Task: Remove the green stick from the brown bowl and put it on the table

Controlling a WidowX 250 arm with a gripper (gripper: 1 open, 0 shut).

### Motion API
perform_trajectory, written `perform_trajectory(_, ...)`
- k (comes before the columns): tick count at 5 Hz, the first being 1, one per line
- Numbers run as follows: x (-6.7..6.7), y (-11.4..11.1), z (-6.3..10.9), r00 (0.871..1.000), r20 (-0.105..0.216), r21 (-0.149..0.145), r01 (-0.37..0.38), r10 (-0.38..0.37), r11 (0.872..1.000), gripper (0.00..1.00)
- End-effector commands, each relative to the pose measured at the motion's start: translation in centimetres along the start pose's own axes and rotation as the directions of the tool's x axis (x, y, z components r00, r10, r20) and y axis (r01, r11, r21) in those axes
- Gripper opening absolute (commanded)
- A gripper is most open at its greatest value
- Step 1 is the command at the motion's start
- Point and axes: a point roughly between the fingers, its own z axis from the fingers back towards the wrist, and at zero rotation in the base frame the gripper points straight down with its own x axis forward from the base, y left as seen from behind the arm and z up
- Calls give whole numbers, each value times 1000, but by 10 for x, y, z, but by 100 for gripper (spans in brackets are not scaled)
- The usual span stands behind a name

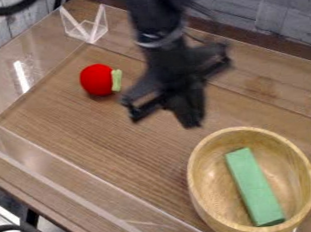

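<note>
The green stick (pixel 255 185) lies flat inside the brown bowl (pixel 207 190) at the front right of the table (pixel 80 143), running from the bowl's middle toward the near rim. My gripper (pixel 189 114) hangs above the tabletop to the upper left of the bowl, clear of its rim. Its fingers are pressed together and hold nothing. The black arm rises from it to the top of the view.
A red ball (pixel 100 80) with a small green tab rests on the table to the left of the gripper. Low clear acrylic walls (pixel 85 25) run along the table's edges. Bare wood lies between the ball and the bowl.
</note>
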Motion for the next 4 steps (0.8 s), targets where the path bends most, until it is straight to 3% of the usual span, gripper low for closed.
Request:
perform_trajectory(1, -7, -11, -7, 994, 27, -1, -106, 106, 994, 0)
perform_trajectory(2, -23, -15, -18, 988, 36, 17, -150, 150, 988, 0)
perform_trajectory(3, -24, -18, -32, 981, 43, 34, -193, 191, 981, 0)
perform_trajectory(4, -15, -22, -28, 976, 52, 21, -212, 211, 977, 0)
